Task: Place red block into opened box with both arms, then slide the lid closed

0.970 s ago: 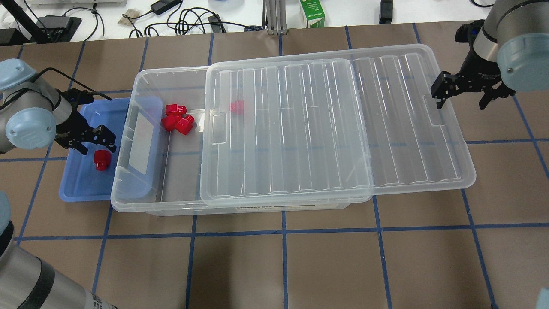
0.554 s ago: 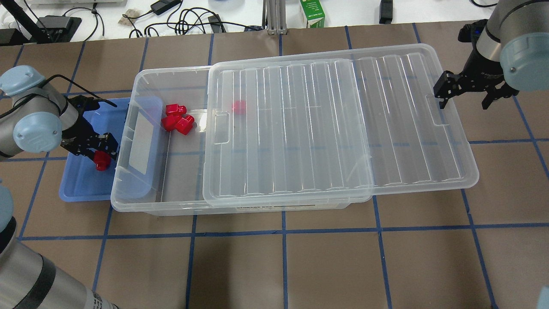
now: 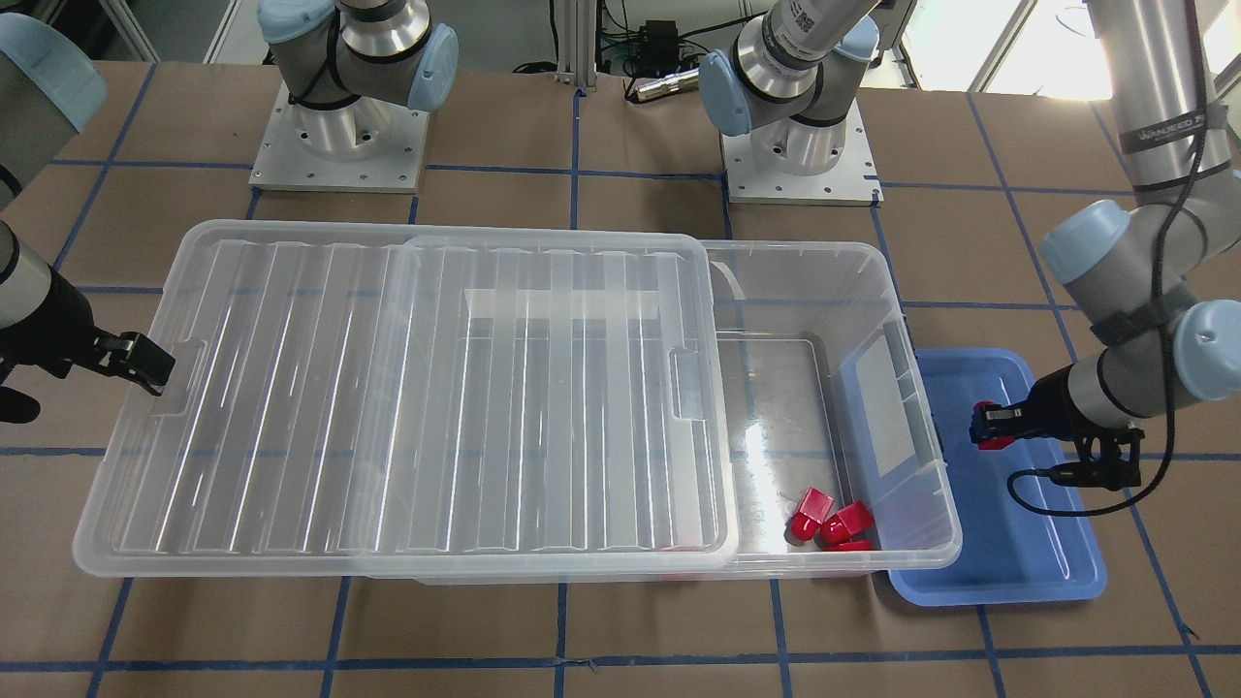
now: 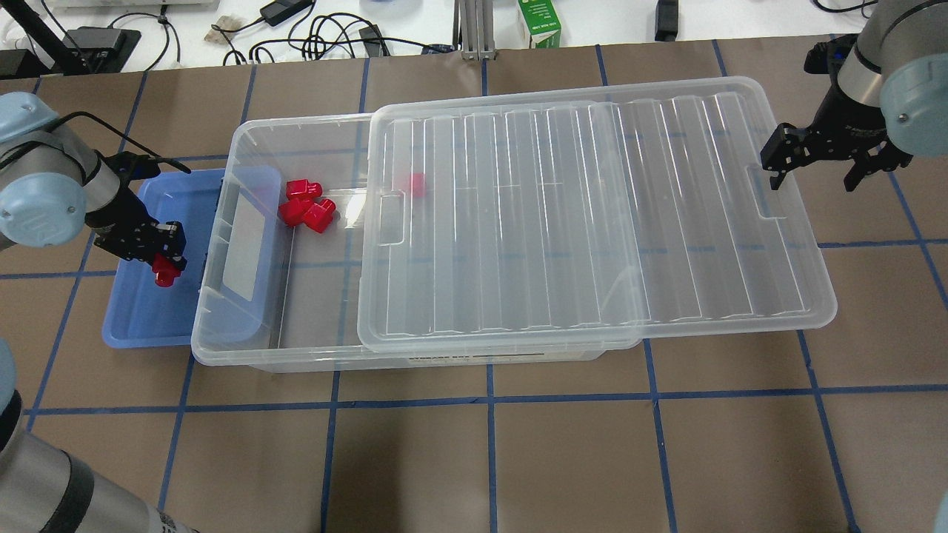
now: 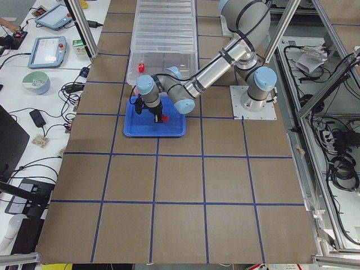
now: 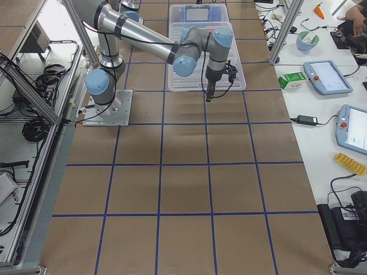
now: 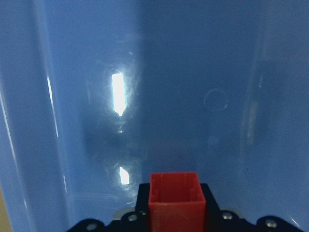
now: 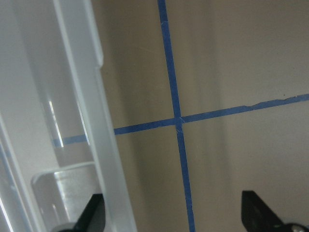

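Over the blue tray (image 4: 141,318), beside the box (image 4: 304,133), your left tool (image 4: 167,260) clamps the red block (image 4: 164,275), not yet boxed. Its long axis looks near vertical, stud apparently downward. The lid (image 4: 592,215) lies lengthwise, offset rightward, unclosed. Your right tool (image 4: 812,176) stands spread at its notch.

Brown tabletop (image 4: 563,459) gridded with blue tape (image 4: 489,400); white bench (image 4: 607,22) behind, strewn with cables (image 4: 318,37), green carton (image 4: 539,22).

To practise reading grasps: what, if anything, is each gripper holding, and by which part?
The left gripper holds the small glossy red plastic block, fingers pinching two opposite sides of its body. The right gripper is open, holding nothing.
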Tool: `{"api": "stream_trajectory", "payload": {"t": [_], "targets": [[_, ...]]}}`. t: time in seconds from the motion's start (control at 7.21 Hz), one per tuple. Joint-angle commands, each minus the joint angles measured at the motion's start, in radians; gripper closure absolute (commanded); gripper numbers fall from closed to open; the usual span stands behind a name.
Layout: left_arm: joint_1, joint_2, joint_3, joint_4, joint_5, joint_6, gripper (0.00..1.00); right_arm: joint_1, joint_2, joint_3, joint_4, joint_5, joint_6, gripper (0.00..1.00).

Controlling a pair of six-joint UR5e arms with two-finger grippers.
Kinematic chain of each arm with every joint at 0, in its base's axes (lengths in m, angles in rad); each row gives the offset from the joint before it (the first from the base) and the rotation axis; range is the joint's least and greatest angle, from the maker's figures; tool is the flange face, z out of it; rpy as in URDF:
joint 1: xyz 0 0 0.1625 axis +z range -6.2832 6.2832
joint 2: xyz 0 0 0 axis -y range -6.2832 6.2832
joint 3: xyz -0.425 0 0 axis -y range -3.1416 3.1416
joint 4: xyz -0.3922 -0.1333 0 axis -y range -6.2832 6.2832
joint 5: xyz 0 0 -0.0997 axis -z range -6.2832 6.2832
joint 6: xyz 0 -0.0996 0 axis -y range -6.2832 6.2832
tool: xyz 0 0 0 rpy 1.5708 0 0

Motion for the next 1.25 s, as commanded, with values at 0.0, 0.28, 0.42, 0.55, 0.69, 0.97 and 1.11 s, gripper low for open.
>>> {"api": "stream_trajectory", "payload": {"t": [0.0,0.28,0.42,0.55,0.69,0.97,1.11], "targets": [[-0.023,0.059,0.202,-0.29,-0.012,-0.002,0.89,-0.002,-0.016,-0.007,0.0,0.007,-0.002,0.0],[-0.158,0.136,0.243,-0.323,-0.018,-0.043,0.89,0.041,-0.068,-0.086,0.035,0.065,0.0,0.0],[-0.221,0.162,0.236,-0.323,-0.021,-0.112,0.89,0.073,-0.13,-0.155,0.183,0.152,0.009,0.0],[-0.287,0.172,0.208,-0.325,-0.021,-0.166,0.89,0.125,-0.186,-0.184,0.272,0.18,0.03,0.0],[-0.331,0.185,0.141,-0.275,-0.021,-0.223,0.9,0.21,-0.207,-0.18,0.279,0.186,0.12,0.0],[-0.396,0.192,0.032,-0.132,-0.018,-0.298,0.9,0.317,-0.195,-0.179,0.267,0.171,0.254,0.0],[-0.425,0.195,0.001,-0.107,-0.018,-0.379,0.9,0.319,-0.186,-0.179,0.265,0.17,0.252,0.0]]}}
